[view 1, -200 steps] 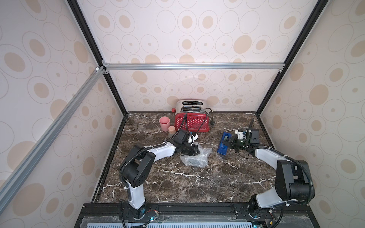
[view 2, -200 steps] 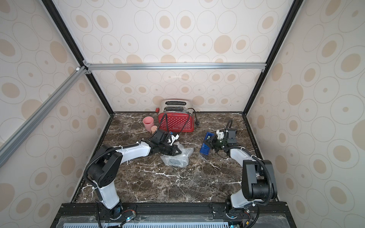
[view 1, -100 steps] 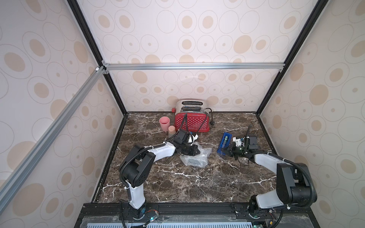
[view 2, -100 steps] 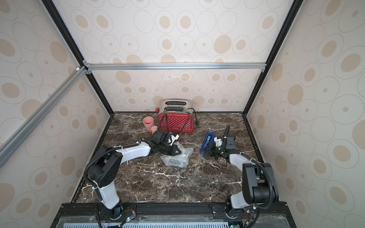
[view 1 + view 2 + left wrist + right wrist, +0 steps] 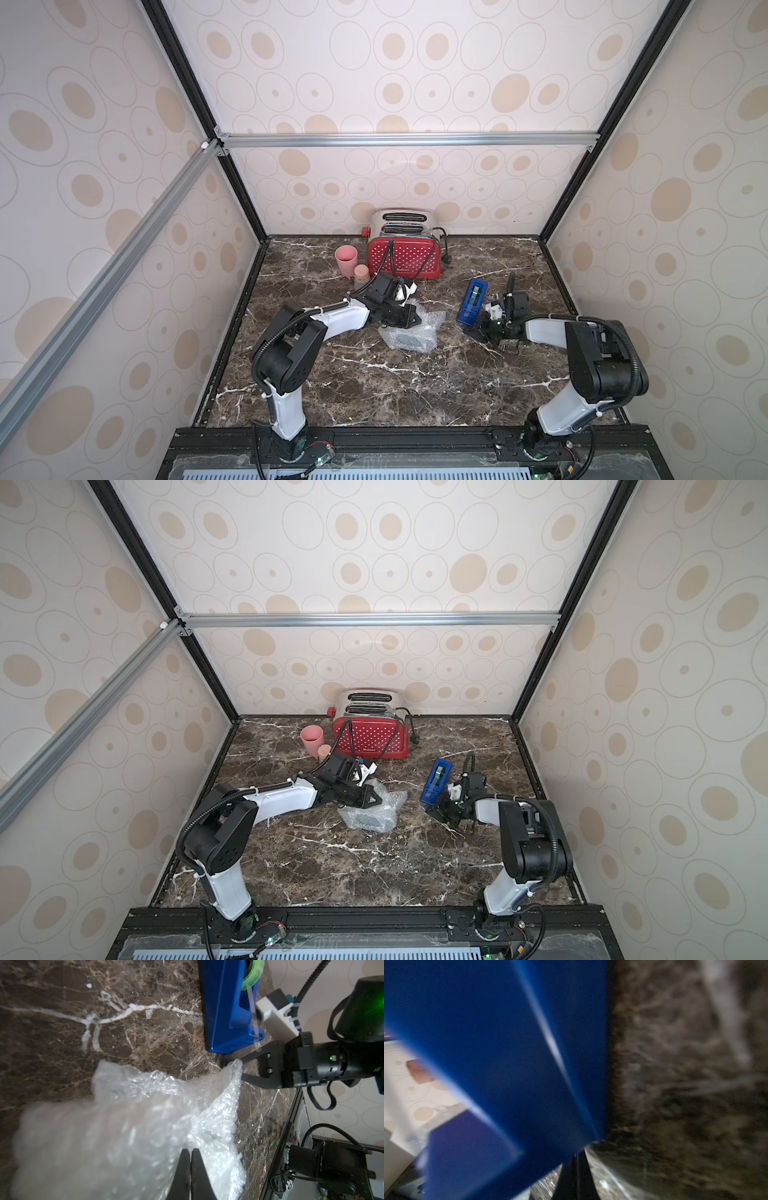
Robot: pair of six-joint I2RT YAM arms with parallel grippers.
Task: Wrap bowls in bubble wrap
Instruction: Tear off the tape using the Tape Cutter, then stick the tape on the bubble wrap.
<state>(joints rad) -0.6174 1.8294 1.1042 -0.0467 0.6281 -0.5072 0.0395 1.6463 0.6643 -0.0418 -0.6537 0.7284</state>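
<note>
the bowl point(image 5: 409, 341) sits mid-table inside the wrap point(image 5: 431, 326); only a grey shape shows through the film in both top views. the left gripper point(image 5: 190, 1153) is closed, tips pressed onto the bundle, probably to pin the folded flap so it cannot spring open. whether film is nipped between the tips i cannot tell. the right gripper point(image 5: 473, 329) is closed too, at the cutter end of the blue dispenser point(image 5: 471, 305), likely on a tape end, though blur hides that. the table point(image 5: 374, 395) is dark veined marble. a red toaster point(image 5: 403, 259) and pink cup point(image 5: 345, 259) stand at the back, inside dotted panels on a metal frame.
</note>
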